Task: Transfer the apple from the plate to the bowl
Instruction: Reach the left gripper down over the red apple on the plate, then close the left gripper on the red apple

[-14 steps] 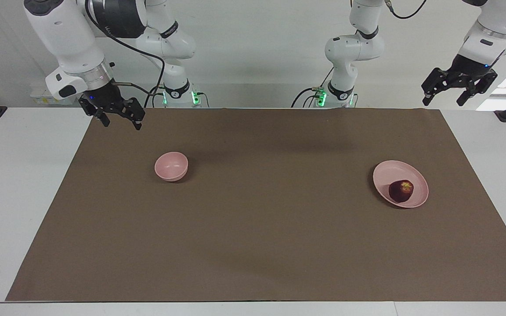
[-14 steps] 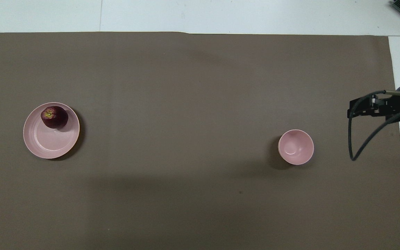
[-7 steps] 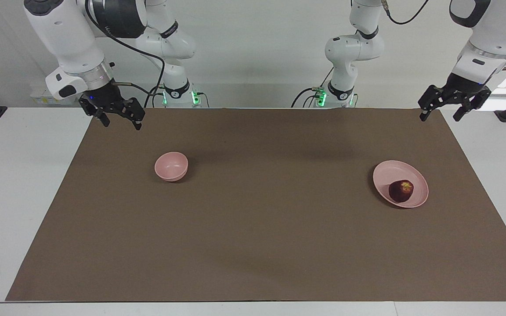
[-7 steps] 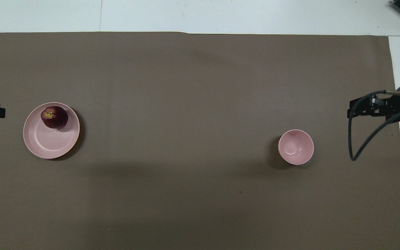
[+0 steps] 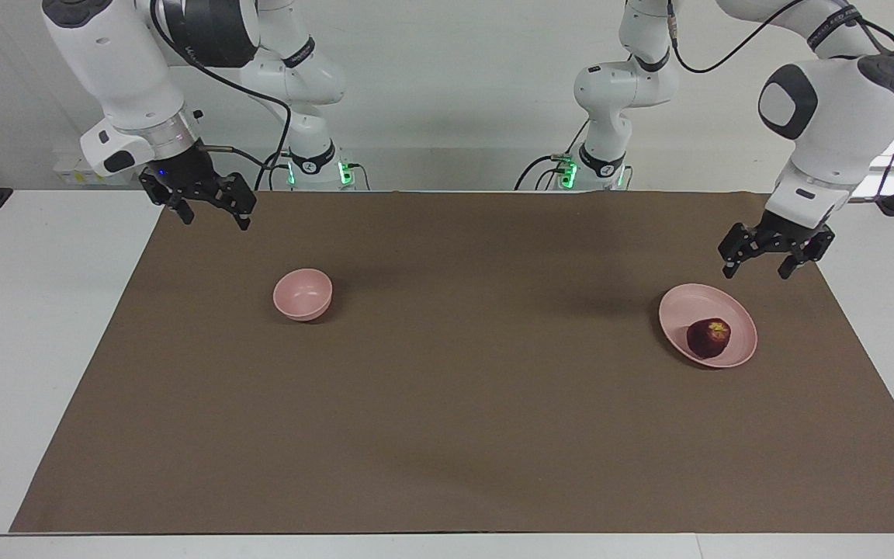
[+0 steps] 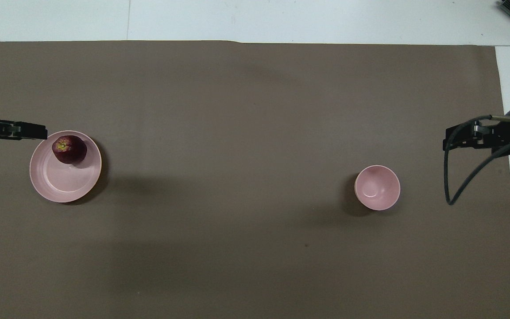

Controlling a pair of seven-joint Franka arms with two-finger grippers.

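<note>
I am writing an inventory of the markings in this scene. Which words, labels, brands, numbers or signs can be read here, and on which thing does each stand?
None can be read.
Right arm, dark upper joint: pale lettering, too small to read.
Black bands on both arms' joints: light marks, too blurred to read.
Apple, plate, bowl, brown mat: no text.

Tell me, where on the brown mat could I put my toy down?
The widest bare stretch of the brown paper mat lies between the small deep pink bowl and the wide pink plate holding the dark red apple. It is crowded only at the plate, where the open left gripper hangs beside it.
</note>
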